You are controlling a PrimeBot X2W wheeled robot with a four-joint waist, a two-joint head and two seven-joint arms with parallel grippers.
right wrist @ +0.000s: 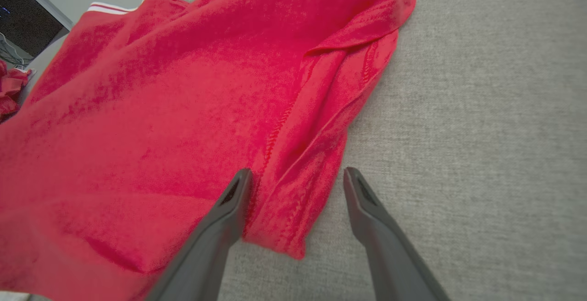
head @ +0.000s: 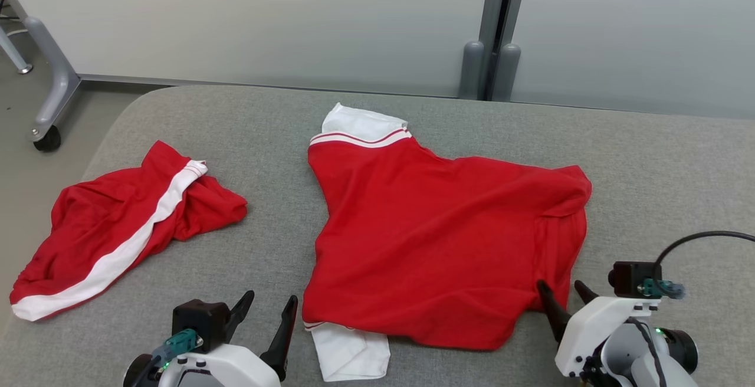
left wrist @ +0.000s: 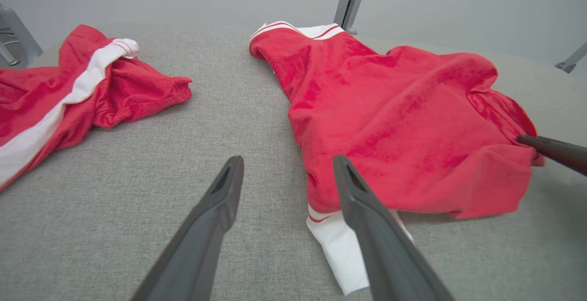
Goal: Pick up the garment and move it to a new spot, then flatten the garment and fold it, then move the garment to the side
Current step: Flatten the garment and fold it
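Lab/test rm: grey padded bench point(head: 413, 115), plain partition panels point(head: 265, 21), castor leg point(head: 50, 121).

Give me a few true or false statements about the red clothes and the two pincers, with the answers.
1. The red shirt lies spread on the grey surface. True.
2. The left pincer is shut on the shirt's white sleeve. False: it is open, holding nothing, just left of the sleeve.
3. The red shorts lie left of the shirt, apart from it. True.
4. The right pincer hovers over the shorts. False: it is open at the shirt's near right corner.
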